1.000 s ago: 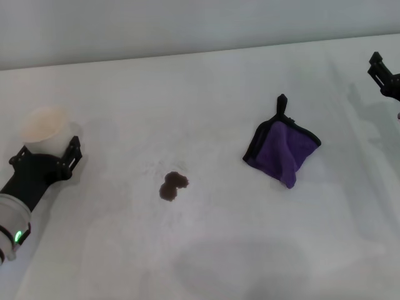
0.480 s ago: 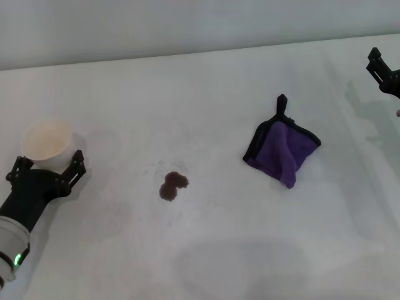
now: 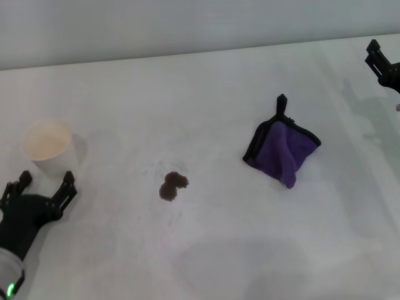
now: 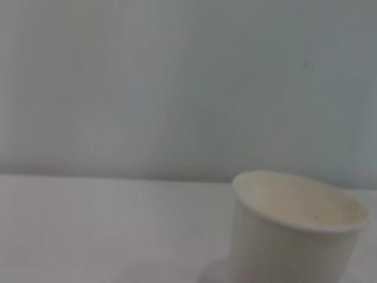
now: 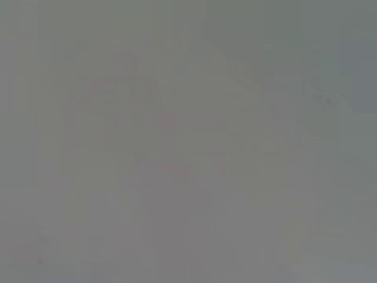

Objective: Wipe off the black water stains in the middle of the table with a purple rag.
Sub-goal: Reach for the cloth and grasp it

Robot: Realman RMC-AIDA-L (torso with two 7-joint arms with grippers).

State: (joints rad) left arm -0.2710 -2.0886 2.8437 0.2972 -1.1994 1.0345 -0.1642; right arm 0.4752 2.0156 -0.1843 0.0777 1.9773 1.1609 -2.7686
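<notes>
The black water stains (image 3: 172,185), a small dark two-lobed blot, lie in the middle of the white table (image 3: 206,250). The purple rag (image 3: 282,148) with black edging and a loop tab lies crumpled to the right of the blot, with nothing holding it. My left gripper (image 3: 45,185) is open and empty at the near left, just in front of a white paper cup (image 3: 48,145). My right gripper (image 3: 382,62) shows only partly at the far right edge, well away from the rag. The right wrist view shows only plain grey.
The white paper cup stands upright at the left of the table and also shows in the left wrist view (image 4: 294,230). A pale wall (image 3: 187,25) runs behind the table's far edge.
My left gripper has drawn back toward the near edge, away from the cup, which now stands free. My right gripper has barely shifted. Rag and blot have not moved.
</notes>
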